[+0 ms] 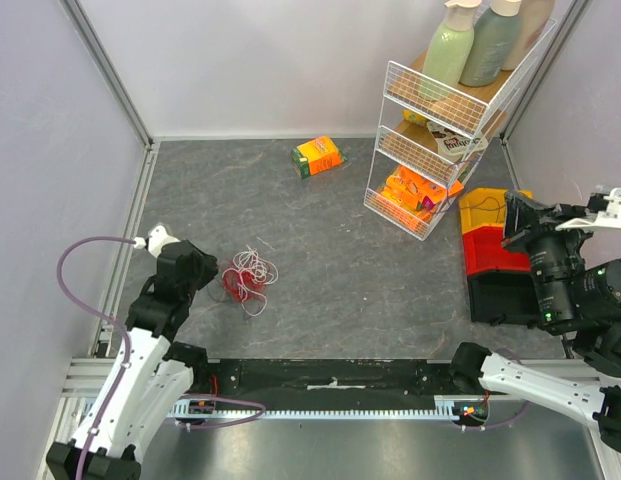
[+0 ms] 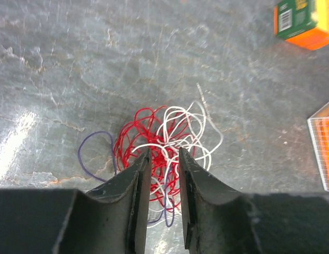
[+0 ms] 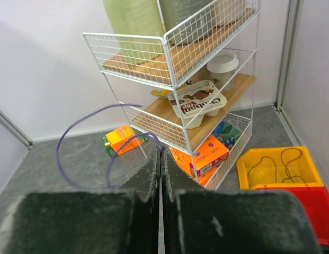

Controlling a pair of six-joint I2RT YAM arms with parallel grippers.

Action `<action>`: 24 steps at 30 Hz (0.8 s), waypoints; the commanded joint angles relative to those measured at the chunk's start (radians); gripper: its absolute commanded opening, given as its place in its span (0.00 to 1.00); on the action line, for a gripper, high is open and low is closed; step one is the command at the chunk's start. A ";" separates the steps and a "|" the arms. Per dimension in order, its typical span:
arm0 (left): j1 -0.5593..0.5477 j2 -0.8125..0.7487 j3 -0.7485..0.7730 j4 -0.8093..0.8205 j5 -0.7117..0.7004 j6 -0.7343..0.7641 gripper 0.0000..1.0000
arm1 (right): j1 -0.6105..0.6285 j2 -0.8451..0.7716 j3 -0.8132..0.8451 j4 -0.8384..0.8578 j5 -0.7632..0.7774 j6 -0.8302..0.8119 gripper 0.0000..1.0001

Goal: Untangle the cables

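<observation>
The cables [image 1: 248,275] lie as a small tangle of red, white and purple strands [image 2: 169,132] on the grey table at the left. My left gripper [image 1: 214,274] hangs just left of the tangle. Its jaws [image 2: 163,152] stand a narrow gap apart, and red and white strands show through the gap. Over the bins at the right, my right gripper [image 1: 509,209] is raised and shut [image 3: 160,151] on a thin purple cable [image 3: 74,132] that loops up and left from its fingertips. A black cable [image 3: 270,159] lies in the yellow bin [image 3: 302,174].
A white wire rack [image 1: 430,140] with bottles, a cup and boxes stands at the back right. An orange and green carton [image 1: 318,156] lies near the back wall. Yellow [image 1: 485,210], red [image 1: 490,250] and black [image 1: 500,295] bins sit at the right.
</observation>
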 commanded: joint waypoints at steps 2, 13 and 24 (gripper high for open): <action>0.006 -0.049 0.082 -0.042 -0.047 0.060 0.39 | -0.001 0.053 -0.017 -0.072 0.054 0.008 0.00; 0.006 0.048 0.038 0.125 0.320 0.137 0.63 | -0.001 0.074 -0.079 -0.078 -0.136 0.030 0.00; 0.006 0.058 0.018 0.168 0.398 0.131 0.69 | -0.001 0.094 -0.134 -0.067 -0.141 0.032 0.00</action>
